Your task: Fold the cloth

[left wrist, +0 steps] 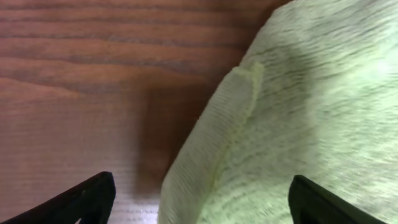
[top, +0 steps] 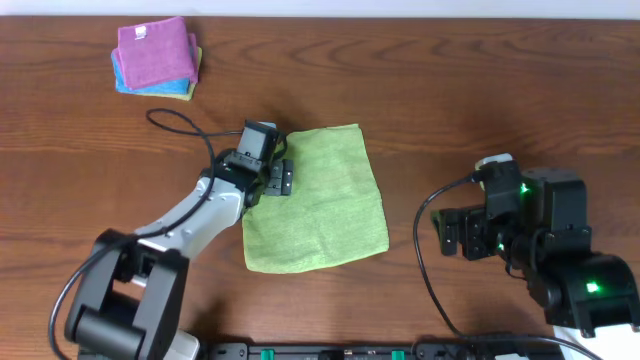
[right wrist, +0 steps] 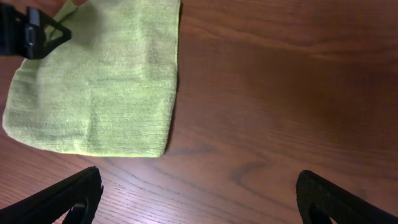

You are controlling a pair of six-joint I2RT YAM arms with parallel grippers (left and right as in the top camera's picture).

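Note:
The lime-green cloth (top: 318, 198) lies on the table's middle, in a roughly square shape. In the left wrist view (left wrist: 298, 118) its left edge is lifted and curled. My left gripper (top: 279, 178) is open at the cloth's upper left edge, its fingers (left wrist: 202, 202) straddling that raised edge. My right gripper (top: 452, 232) is open and empty, to the right of the cloth and apart from it. In the right wrist view the cloth (right wrist: 99, 87) lies ahead to the left of the open fingers (right wrist: 199, 199). A small white tag shows on the top purple cloth of the stack.
A stack of folded purple, blue and yellow cloths (top: 155, 57) sits at the far left back of the wooden table (top: 480, 90). A black cable (top: 180, 122) loops beside the left arm.

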